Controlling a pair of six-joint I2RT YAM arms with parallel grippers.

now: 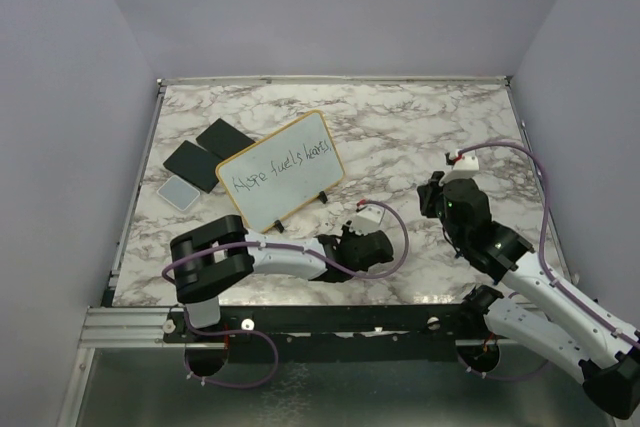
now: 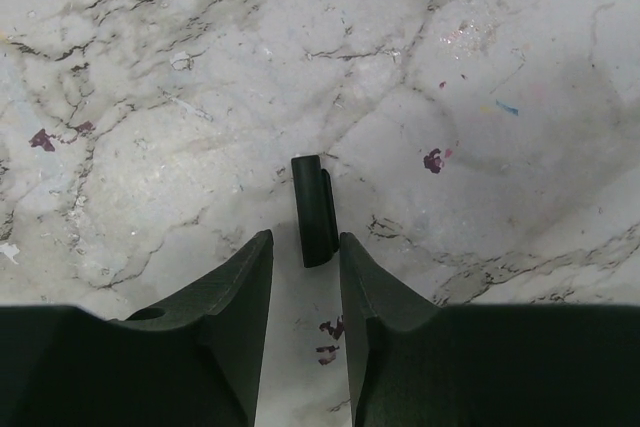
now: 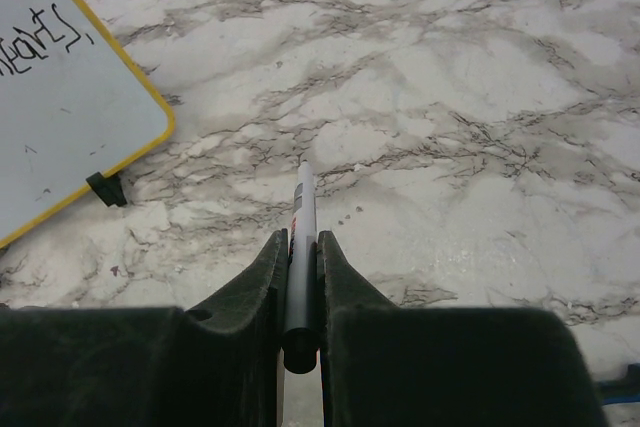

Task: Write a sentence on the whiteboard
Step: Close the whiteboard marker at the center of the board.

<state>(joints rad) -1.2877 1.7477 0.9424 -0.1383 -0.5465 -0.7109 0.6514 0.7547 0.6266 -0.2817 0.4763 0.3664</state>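
Findings at this point in the job

**Risks.** The left claw (image 2: 305, 237) hangs low over the marble table (image 1: 420, 137). Its jaws stand apart, astride only the near end of a small black cap (image 2: 313, 202) that lies flat, with a gap showing on each side. We judge this a poor purchase: if the jaws close so far back on the cap, they may squeeze it forward and out, or pinch it crooked. A crooked cap would not line up with the marker (image 3: 305, 197).

The right claw (image 3: 303, 239) is closed tight on that marker, whose barrel points away along the table. We cannot tell whether the tip is bare. If it is, any dip of that arm would leave a stroke on the marble, and a sweep to the left could smear the writing.

The left arm also lies near the whiteboard's (image 1: 295, 199) front corner. A careless lift could knock the board on its small black feet.

**Condition of the work.** The whiteboard sits left of centre on the table, turned at an angle, well apart from both claws. The sentence (image 1: 280, 169) runs across it in one thin dark line, which we read as "Hope fuels hearts". The yellow frame looks sound, and we see no smudging
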